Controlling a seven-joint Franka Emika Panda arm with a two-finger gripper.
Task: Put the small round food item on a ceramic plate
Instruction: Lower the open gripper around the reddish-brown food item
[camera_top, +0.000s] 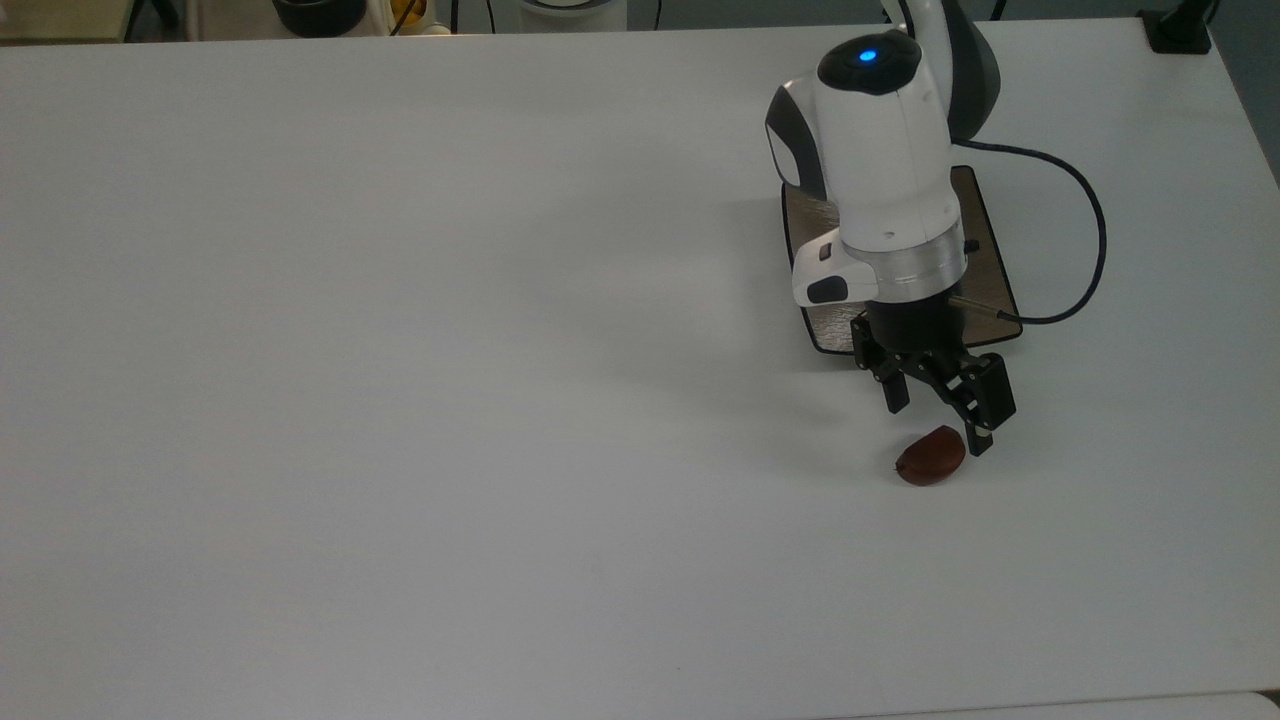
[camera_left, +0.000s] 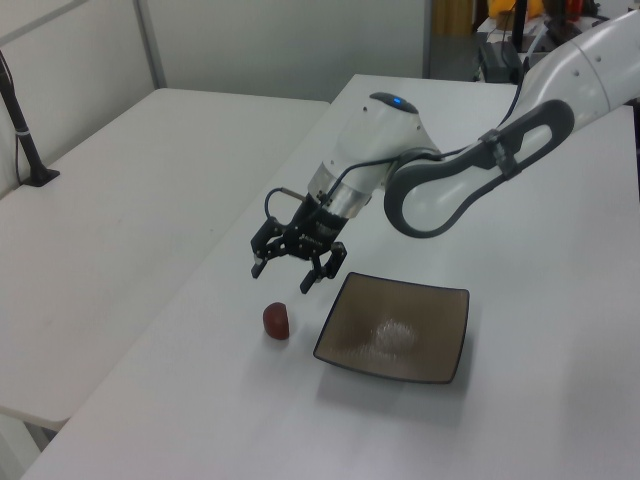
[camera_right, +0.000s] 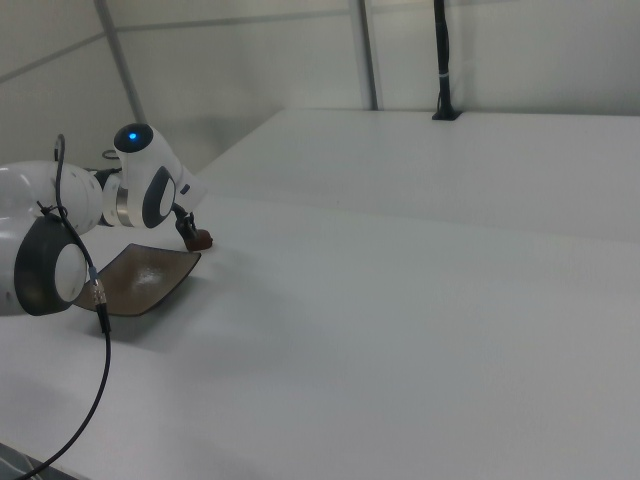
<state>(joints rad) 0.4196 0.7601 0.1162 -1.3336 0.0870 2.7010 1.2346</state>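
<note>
Black two-finger gripper (camera_top: 938, 428) hangs with its fingers spread wide and empty, above and a little to the plate side of the small dark reddish-brown rounded food lump (camera_top: 931, 456). In the left view the gripper (camera_left: 283, 277) sits clearly higher than the lump (camera_left: 276, 320), so it is not touching it. In the top view one fingertip appears just beside the lump's upper right edge, though height makes that overlap only apparent.

The lump rests on the white tabletop (camera_top: 400, 400), near the square glossy brownish-grey ceramic plate with a thin black rim (camera_top: 990, 250) but apart from it, just off the middle of the plate's near edge. Its long axis runs slantwise in the top view, pointed end toward the top view's left, blunt end up and right.

Judging from this, the coming move is a short shift away from the plate and a straight descent, fingers straddling the lump's short width. Nothing else stands nearby; the black cable (camera_top: 1085, 200) arcs over the plate, clear of the path.
</note>
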